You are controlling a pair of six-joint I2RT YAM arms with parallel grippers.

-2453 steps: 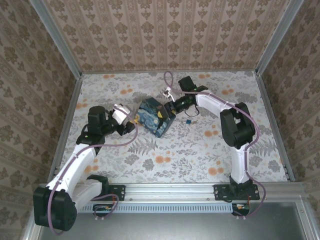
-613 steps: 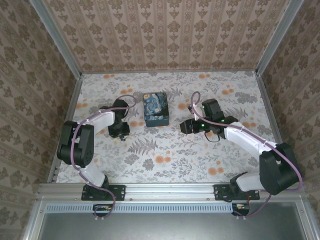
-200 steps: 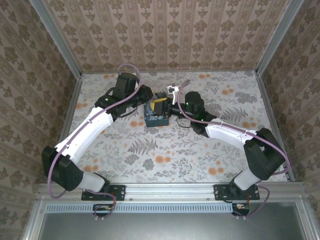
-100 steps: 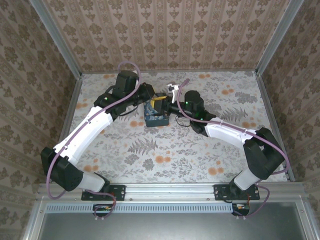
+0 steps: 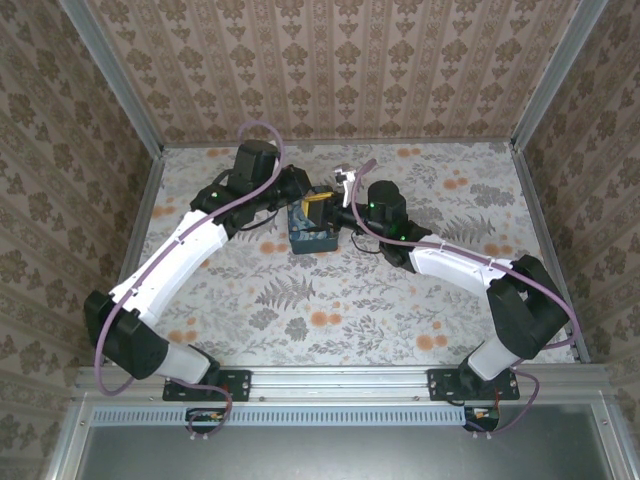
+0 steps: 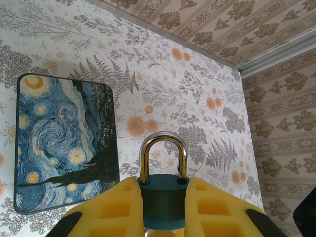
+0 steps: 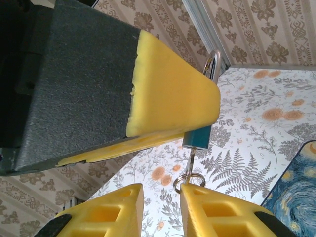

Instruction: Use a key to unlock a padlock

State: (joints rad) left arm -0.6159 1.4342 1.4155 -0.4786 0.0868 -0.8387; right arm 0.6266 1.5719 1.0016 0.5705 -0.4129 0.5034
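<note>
While the left claw (image 6: 163, 207) clenches the padlock (image 7: 199, 136) above the counter (image 6: 197, 98) near the painted box (image 6: 64, 148), the key (image 7: 191, 160) hangs from its base just beyond the fingertips of the right claw (image 7: 162, 193); it is not grasped

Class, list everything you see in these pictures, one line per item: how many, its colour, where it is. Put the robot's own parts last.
padlock: one, teal body with silver shackle, raised in mid-air
key: one, thin dark metal with a ring, hanging from the padlock's underside
table: one, floral cover in grey and orange
box: one, blue starry-night print, lying flat on the table
walls: three, beige patterned paper, around the table
arms: two, white and black, meeting over the box
left fingers: two, yellow, shut on the padlock
right fingers: two, yellow, slightly apart, just below the key's ring
</note>
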